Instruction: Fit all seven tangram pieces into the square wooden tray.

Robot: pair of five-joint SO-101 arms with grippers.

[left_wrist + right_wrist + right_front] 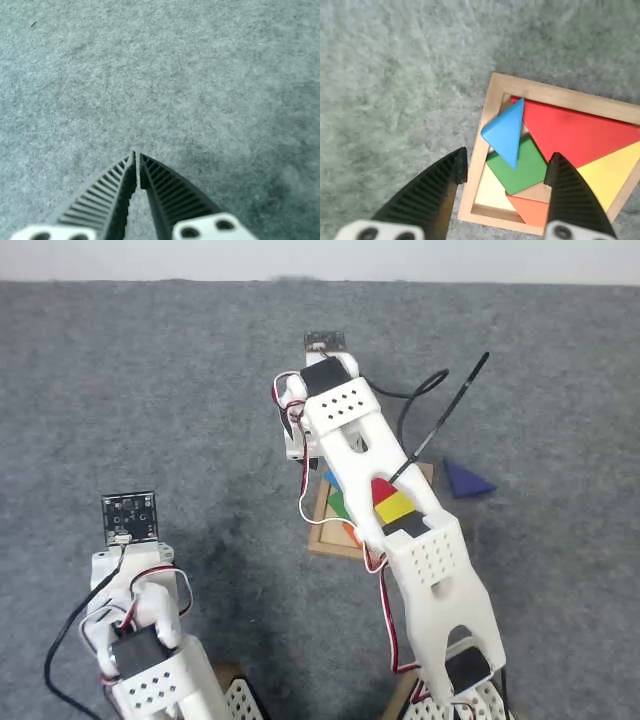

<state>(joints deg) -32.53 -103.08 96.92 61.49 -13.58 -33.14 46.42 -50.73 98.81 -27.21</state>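
jaws of the right gripper [507,166] stand wide apart over one corner of the wooden tray [495,100], holding nothing. just ahead of the gap between them lies a light blue triangle [506,131], askew, one corner over the tray's rim and the rest overlapping a green square [525,172] that sits in the tray directly between the two tips. beyond the one jaw that hangs over the tray's inside, a large red triangle [570,132] and a yellow triangle [610,175] lie flat side by side in the tray. an orange piece [535,210] shows close in between the jaws, touching the green square. the other jaw hangs outside the rim, over grey carpet [395,75]. in the high view a dark blue triangle [465,480] lies on the carpet just beside the tray, outside it, off to the side of the right arm. the left gripper [138,157] points at bare carpet, its jaws drawn together to a thin slit with nothing between them.
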